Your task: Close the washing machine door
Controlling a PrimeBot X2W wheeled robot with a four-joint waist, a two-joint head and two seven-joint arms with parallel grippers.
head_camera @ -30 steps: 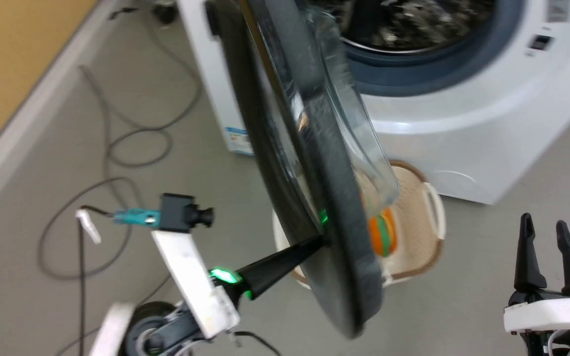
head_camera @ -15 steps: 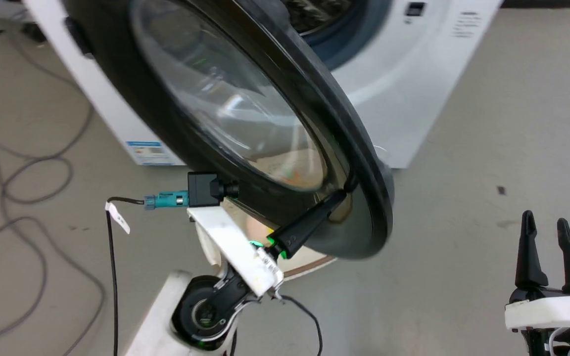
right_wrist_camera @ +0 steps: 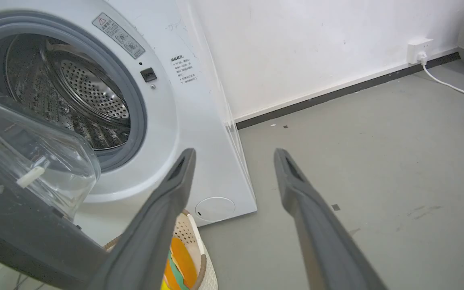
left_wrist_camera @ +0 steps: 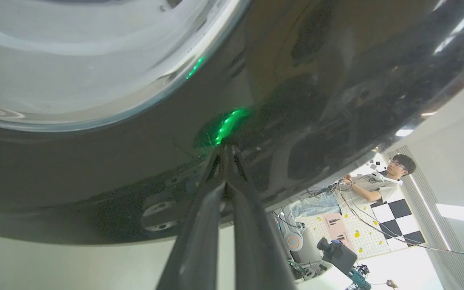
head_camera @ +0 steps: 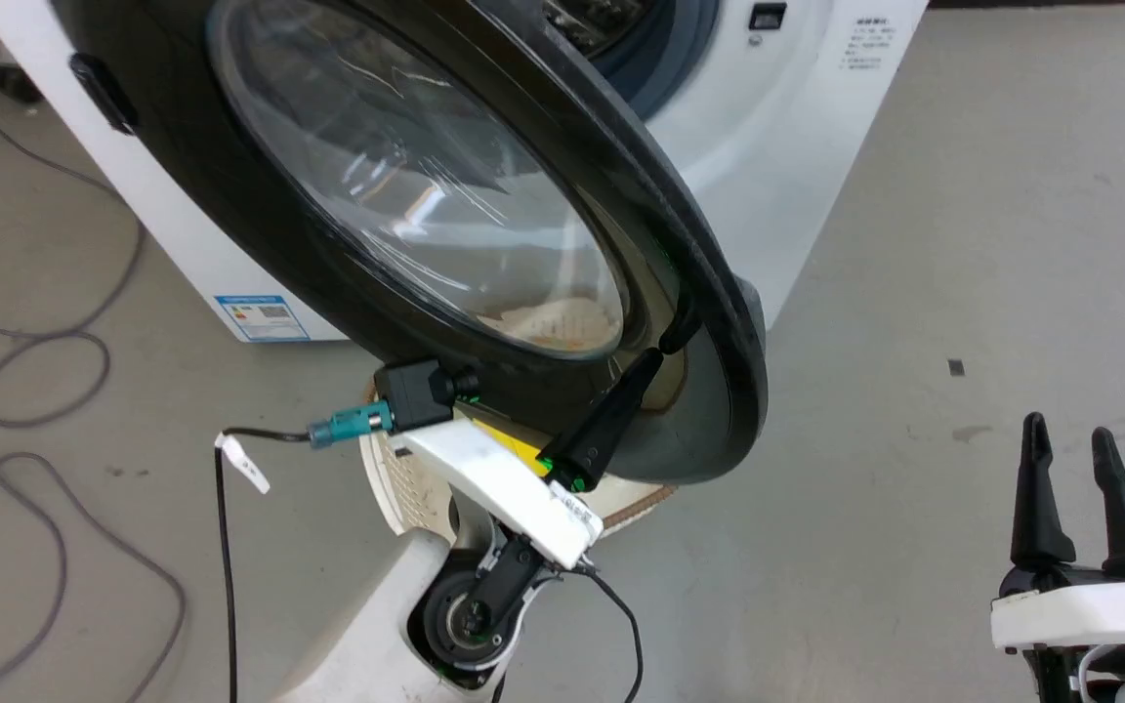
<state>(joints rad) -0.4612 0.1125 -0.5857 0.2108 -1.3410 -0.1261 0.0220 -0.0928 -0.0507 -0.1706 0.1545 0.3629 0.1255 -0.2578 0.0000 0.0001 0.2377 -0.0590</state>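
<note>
The left gripper (head_camera: 662,344) has its two dark fingers pressed together with nothing between them. Their tips touch the glossy black outer rim of the washing machine door (head_camera: 543,391), low on its right side. In the left wrist view the tips meet that rim just below the bulging glass. The door stands partly open, hinged at the left, with its free edge swung out from the white washing machine (head_camera: 777,195). The steel drum (right_wrist_camera: 91,96) is exposed. A cream basket (head_camera: 406,478) sits on the floor under the door. The right gripper (head_camera: 1067,430) hovers at the near right, fingers apart and empty, well apart from the door.
</note>
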